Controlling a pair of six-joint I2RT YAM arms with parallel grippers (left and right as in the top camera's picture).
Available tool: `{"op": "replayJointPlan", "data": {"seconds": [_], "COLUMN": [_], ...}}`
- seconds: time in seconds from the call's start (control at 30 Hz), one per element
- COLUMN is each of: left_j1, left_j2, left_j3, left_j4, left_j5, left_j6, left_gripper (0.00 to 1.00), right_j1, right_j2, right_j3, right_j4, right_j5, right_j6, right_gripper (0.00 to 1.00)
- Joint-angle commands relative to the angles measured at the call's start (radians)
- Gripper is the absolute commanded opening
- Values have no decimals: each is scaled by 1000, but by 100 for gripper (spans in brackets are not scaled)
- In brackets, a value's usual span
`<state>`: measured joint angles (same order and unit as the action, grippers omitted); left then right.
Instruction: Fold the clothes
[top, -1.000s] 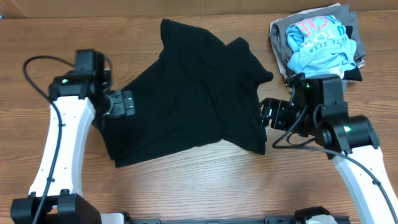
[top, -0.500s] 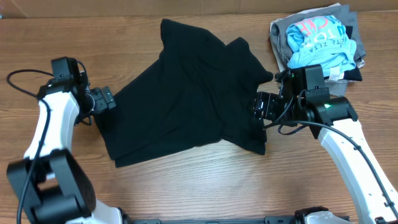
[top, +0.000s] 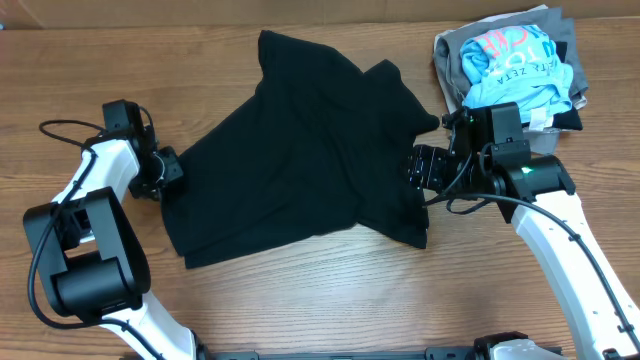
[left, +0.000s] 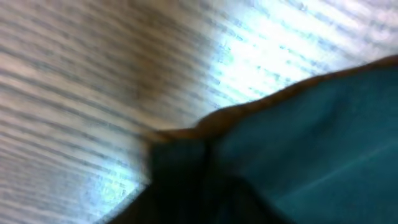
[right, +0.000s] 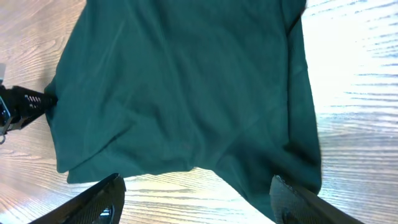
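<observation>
Item 1. Brown wood-grain bench (top: 320, 310): it is carrying everything listed below, with bare board showing along the near edge.

Item 2. Plain black short-sleeved shirt of soft thin fabric (top: 300, 160): it is lying crumpled and mostly spread across the middle of the bench. Its near hem is running slantwise from near left to right, and a loose fold is overlapping the right half. A far corner is reaching towards the back of the bench. No part of it is hanging clear of the board.

Item 3. Left gripper (top: 168, 170): it is sitting low at the shirt's left edge and touching the cloth there. The left wrist view is blurring into dark fabric over wood, so whether the jaws are clenched on the cloth cannot be told.

Item 4. Right gripper (top: 416, 165): it is hovering at the shirt's right edge, much higher than the left one. In the right wrist view the jaws are standing wide apart and released, with the shirt lying beyond them.

Item 5. Light blue shirt with pink lettering (top: 510, 70): it is lying bunched at the far right, just beyond the right gripper.

Item 6. Grey and tan folded garments (top: 566, 45): they are sitting stacked beneath the light blue shirt.
</observation>
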<state>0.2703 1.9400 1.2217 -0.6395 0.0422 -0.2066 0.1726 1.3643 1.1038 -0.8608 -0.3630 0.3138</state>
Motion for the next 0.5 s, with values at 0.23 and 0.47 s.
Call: {"op": "replayJointPlan", "data": {"seconds": [0.23,0.47], "left_j1": [9,13], "left_j2": [23,23], "left_j3": [175,360], "left_j4": [58,161], "left_j5": [-29,-80], "left_j6": [0,1], "left_gripper": [4,4], "right_j1": [6,6], "right_j2": [-5,-5], "right_j3": [-3,-3], "right_j4": [33,49], "right_j5": [-4,-4], "right_j6": [-6,-6], "right_gripper": [77,77]}}
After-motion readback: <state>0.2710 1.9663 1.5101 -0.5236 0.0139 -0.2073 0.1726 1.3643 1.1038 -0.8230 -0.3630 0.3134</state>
